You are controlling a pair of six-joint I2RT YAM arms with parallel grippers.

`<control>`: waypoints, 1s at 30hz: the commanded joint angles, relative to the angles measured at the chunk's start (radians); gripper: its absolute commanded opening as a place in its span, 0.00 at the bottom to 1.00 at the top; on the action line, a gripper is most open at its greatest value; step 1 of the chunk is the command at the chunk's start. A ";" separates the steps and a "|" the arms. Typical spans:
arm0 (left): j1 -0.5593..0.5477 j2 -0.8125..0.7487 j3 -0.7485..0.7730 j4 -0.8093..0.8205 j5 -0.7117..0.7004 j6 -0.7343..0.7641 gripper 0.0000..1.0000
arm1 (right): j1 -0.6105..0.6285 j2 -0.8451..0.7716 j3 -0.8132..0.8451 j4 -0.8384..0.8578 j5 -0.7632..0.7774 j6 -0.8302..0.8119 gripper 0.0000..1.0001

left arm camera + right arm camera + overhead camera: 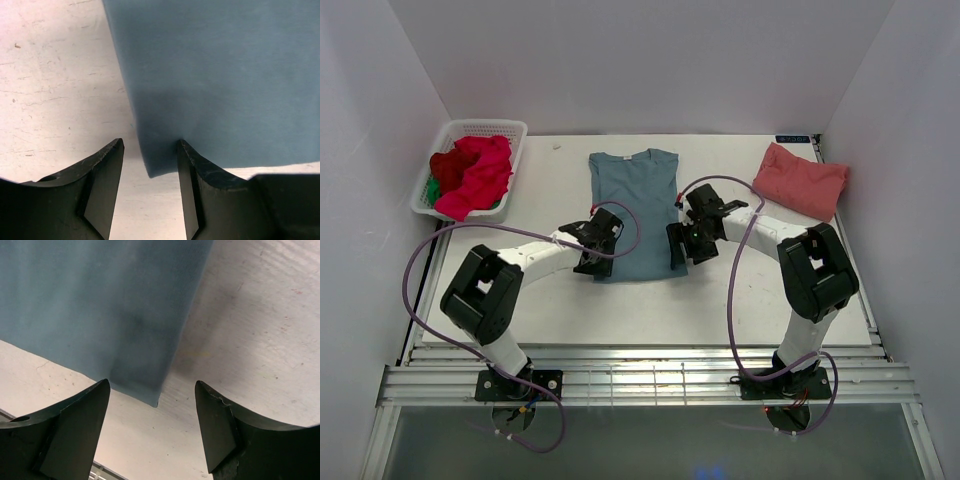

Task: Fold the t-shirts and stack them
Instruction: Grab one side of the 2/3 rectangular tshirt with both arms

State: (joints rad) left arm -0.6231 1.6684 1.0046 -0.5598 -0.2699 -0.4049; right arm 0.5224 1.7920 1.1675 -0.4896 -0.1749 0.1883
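Left hand (150,150) spread, teal t-shirt (215,75) near-left corner between fingers; right hand (151,387) spread, near-right corner between fingers

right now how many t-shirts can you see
3 clear: teal t-shirt flat mid-table, salmon-pink t-shirt folded at far right, magenta t-shirt in the basket. Dark red cloth and green cloth beside it may be more.

One teal-blue t-shirt (632,210). Right of it, one salmon-pink t-shirt (800,182). Left of it, one white basket (485,123) of bunched t-shirts (478,172), count unclear. At its hem, one left gripper (150,147), one right gripper (151,385).
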 commanded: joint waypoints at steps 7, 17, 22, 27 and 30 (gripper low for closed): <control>0.048 0.007 -0.076 0.066 0.058 -0.008 0.57 | 0.014 0.009 -0.034 0.051 -0.074 0.030 0.73; 0.049 0.036 -0.119 0.051 0.132 -0.046 0.54 | 0.025 0.035 -0.071 0.057 -0.080 0.043 0.70; 0.049 0.053 -0.141 0.025 0.158 -0.078 0.47 | 0.028 0.058 -0.086 0.074 -0.097 0.051 0.67; 0.049 0.050 -0.156 -0.021 0.156 -0.095 0.40 | 0.034 0.058 -0.083 0.074 -0.095 0.054 0.61; 0.049 0.050 -0.181 -0.035 0.155 -0.094 0.23 | 0.036 0.058 -0.089 0.068 -0.087 0.051 0.35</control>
State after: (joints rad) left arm -0.5705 1.6455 0.9176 -0.4580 -0.1368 -0.4934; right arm 0.5461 1.8141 1.1133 -0.3901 -0.2707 0.2363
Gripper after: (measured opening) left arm 0.342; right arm 0.468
